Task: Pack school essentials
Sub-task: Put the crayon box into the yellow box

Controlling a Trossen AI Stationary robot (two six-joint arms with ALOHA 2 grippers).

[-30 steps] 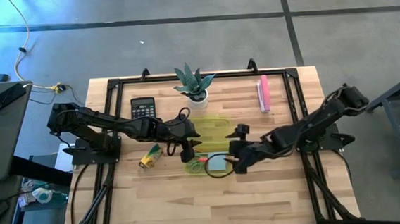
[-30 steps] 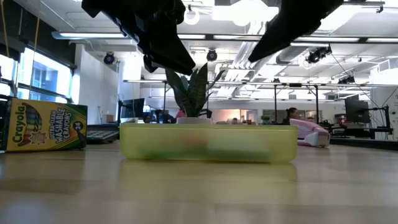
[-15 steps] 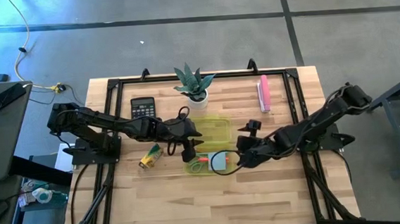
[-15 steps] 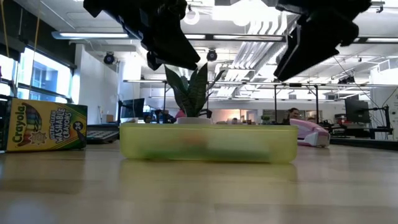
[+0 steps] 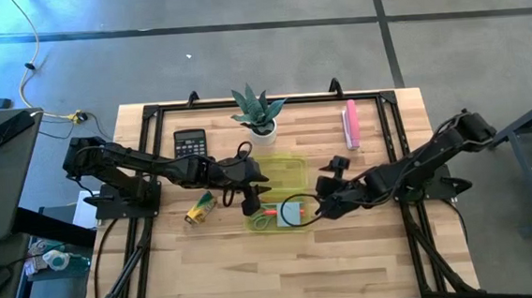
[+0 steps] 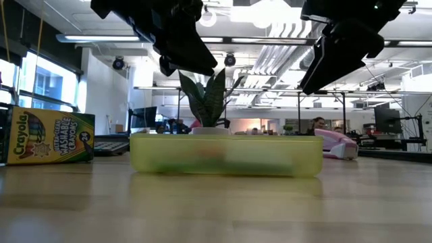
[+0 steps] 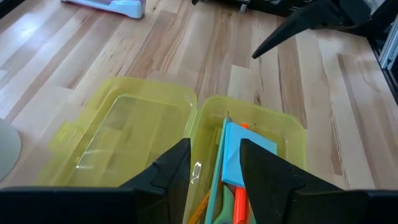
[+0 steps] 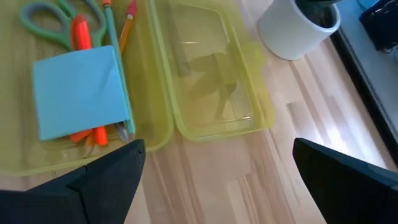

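packing is well along: the notepad point(image 8: 79, 91) is seen lying flat in the yellow case point(image 8: 163, 134), on top of the orange pen point(image 8: 83, 32) and pencil point(image 8: 127, 26), with the scissors point(image 8: 50, 25) at one end. the hinged lid point(image 8: 214, 71) is still spread open beside the tray, between it and the plant pot point(image 8: 298, 28). the right gripper point(image 8: 214, 180) is held well above the table, off the case's right end, fingers spread wide and nothing between them. the left gripper point(image 7: 214, 168) is poised over the hinge line, fingers parted and empty too. the crayon box point(image 5: 200, 209) is left lying on the table point(image 5: 349, 256), just outside the case, on the left arm's side. judged from this, the crayons are yet to be packed and the lid yet to be closed.
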